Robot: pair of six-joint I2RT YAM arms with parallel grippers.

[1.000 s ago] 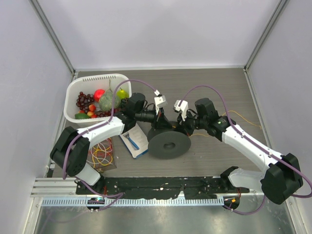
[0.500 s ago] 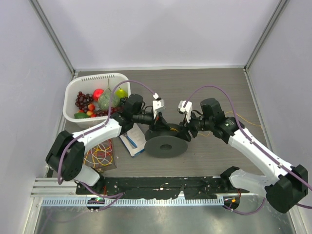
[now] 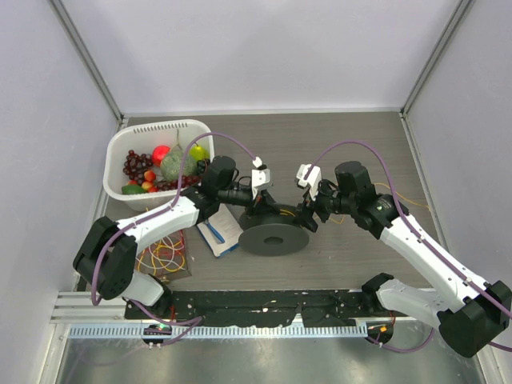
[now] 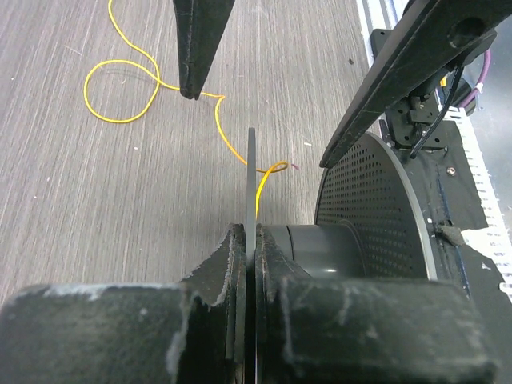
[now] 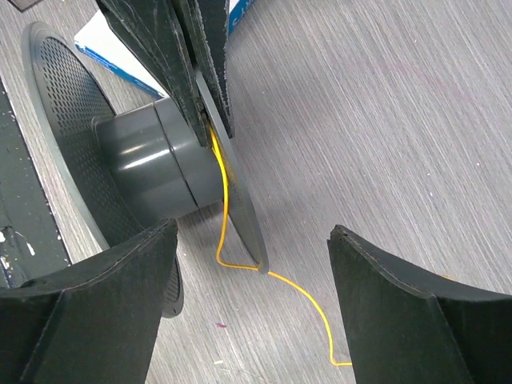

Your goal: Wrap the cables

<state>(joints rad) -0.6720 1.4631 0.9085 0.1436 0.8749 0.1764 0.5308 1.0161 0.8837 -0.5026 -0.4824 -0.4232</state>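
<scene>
The dark grey perforated spool [image 3: 274,237] stands on edge at the table's middle. My left gripper [image 3: 262,210] is shut on its thin far flange [image 4: 250,172], the jaws pinching the disc edge. The hub [image 5: 148,164] and the near perforated flange [image 4: 376,208] show beside it. The thin yellow-orange cable [image 5: 301,289] leaves the hub, passes under the flange edge and trails in loops [image 4: 112,121] over the table to the right [image 3: 398,194]. My right gripper [image 3: 308,218] is open, its fingers either side of the flange rim and the cable, touching neither.
A white basket [image 3: 120,152] of fruit stands at the back left. A blue and white packet [image 3: 220,230] lies left of the spool, and a bundle of coloured bands [image 3: 164,256] sits near the left arm's base. A black rail [image 3: 264,302] runs along the near edge.
My right gripper has gone from shut to open and pulled back a little to the right. The left gripper still pinches the flange; the spool has shifted slightly.
</scene>
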